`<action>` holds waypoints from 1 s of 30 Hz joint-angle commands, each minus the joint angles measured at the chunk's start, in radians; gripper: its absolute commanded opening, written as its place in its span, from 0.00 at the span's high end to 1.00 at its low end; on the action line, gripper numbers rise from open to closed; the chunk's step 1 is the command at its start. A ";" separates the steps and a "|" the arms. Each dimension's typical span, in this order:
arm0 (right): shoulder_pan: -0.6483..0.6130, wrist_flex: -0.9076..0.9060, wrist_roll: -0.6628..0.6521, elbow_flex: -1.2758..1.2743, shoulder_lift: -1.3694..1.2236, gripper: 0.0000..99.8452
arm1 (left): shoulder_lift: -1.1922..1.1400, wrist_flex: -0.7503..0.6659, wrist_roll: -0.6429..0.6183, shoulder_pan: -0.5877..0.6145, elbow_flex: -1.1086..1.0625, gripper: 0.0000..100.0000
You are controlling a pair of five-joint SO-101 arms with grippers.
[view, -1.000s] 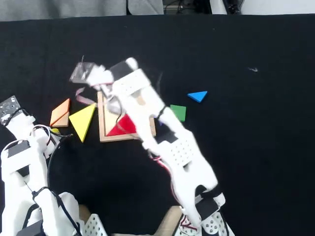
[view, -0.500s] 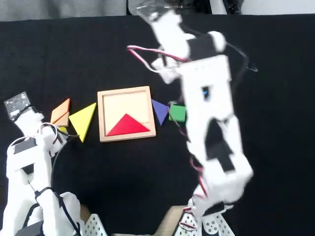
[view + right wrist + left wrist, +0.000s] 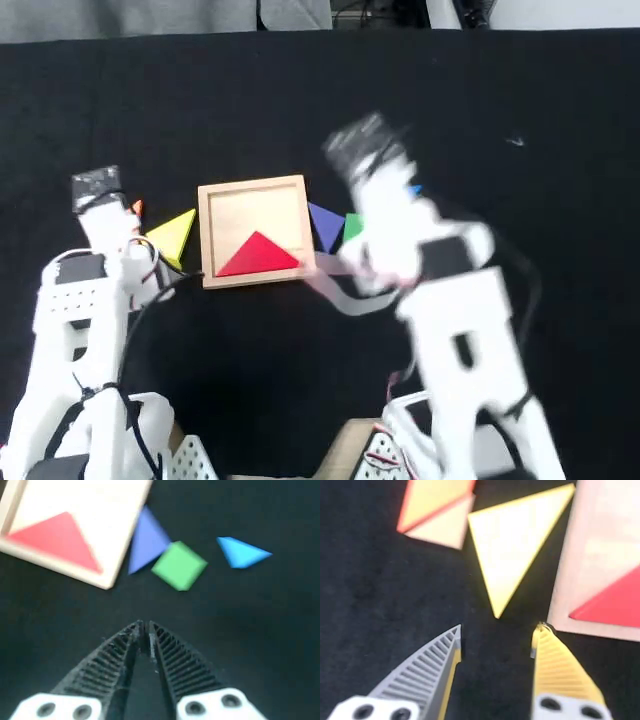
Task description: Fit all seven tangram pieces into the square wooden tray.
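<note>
The counter [image 3: 520,90] is covered in plain black cloth, matte all over. Past its far edge there's grey fabric [image 3: 130,15], then some dark cables [image 3: 385,12], then a bright white surface [image 3: 575,12] in the corner.

Left end effector [image 3: 498,632] hangs with fingers spread; right end effector [image 3: 146,627] hangs pinched closed.

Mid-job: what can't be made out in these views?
High view: the right arm is blurred and covers most of the green square and light blue triangle.
High view: the left arm hides most of the orange piece.
Left wrist view: the frame edge cuts off the tray.
</note>
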State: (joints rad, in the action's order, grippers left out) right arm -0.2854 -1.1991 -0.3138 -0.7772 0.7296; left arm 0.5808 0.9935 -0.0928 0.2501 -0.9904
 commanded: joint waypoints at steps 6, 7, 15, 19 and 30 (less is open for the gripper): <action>-0.233 0.516 0.008 -0.605 0.295 0.99 | 0.011 -0.060 0.011 0.071 -0.024 0.77; -0.233 0.551 0.008 -0.638 0.308 0.99 | 0.011 -0.060 0.011 0.071 -0.025 0.77; -0.235 0.701 0.008 -0.760 0.337 0.99 | 0.011 -0.060 0.011 0.064 -0.018 0.77; -0.206 0.709 0.008 -0.760 0.352 0.99 | 0.011 -0.061 0.011 0.062 -0.015 0.77; 0.035 0.703 0.014 -0.834 0.550 0.99 | -0.003 -0.149 0.245 -0.074 0.033 0.77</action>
State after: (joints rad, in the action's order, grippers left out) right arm -0.2808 -0.5132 -0.3061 -1.5965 1.2190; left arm 0.5777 0.8769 -0.0345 0.2869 -1.0150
